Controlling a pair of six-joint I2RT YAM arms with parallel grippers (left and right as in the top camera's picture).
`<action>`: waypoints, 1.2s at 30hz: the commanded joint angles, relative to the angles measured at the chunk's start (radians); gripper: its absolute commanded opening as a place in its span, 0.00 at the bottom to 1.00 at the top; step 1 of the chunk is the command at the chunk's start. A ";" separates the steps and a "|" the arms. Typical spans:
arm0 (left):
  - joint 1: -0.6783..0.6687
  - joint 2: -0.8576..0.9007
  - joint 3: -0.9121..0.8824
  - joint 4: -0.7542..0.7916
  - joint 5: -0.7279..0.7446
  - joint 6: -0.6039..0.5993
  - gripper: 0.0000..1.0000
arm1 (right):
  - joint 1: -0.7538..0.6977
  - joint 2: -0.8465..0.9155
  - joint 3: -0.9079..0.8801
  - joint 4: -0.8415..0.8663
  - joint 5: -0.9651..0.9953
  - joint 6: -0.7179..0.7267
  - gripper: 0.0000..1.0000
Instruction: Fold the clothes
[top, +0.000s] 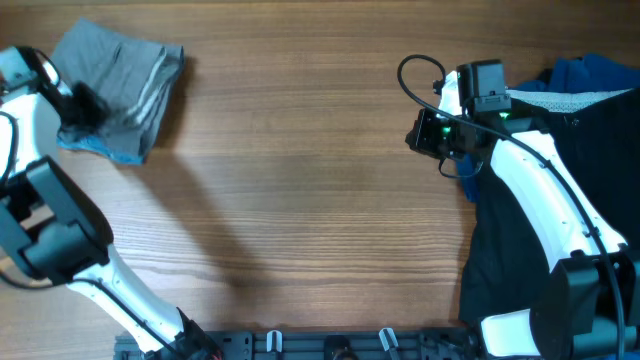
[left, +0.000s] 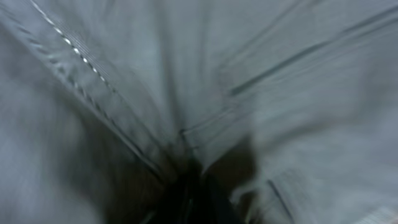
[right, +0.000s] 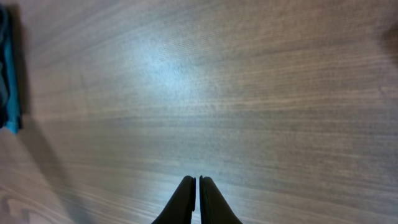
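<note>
The folded mid-grey shorts (top: 125, 75) lie at the table's far left corner, on top of a blue garment whose edge (top: 105, 152) shows beneath. My left gripper (top: 82, 105) is down on the shorts' left side. Its wrist view is filled with grey cloth (left: 280, 93), whose creases run together at the dark jaws (left: 189, 180), which look shut on it. My right gripper (right: 198, 182) is shut and empty, over bare wood; overhead it (top: 414, 136) is right of centre. A black garment (top: 505, 250) and a bright-blue one (top: 590, 72) lie at the right.
The wooden table (top: 300, 200) stretches between the two piles. A pale mesh piece (top: 570, 98) lies on the right pile. A black cable (top: 415, 75) loops off the right wrist. A blue cloth edge (right: 9, 81) shows at the far left of the right wrist view.
</note>
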 joint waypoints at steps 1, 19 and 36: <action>0.000 -0.009 -0.002 -0.049 0.023 0.120 0.15 | 0.007 -0.044 0.000 -0.005 0.017 -0.071 0.06; -0.296 -0.756 0.068 -0.458 0.134 0.215 1.00 | 0.007 -0.693 0.018 -0.060 0.148 -0.356 1.00; -0.347 -0.791 0.068 -0.499 0.135 0.215 1.00 | 0.007 -0.817 0.017 -0.303 0.104 -0.380 1.00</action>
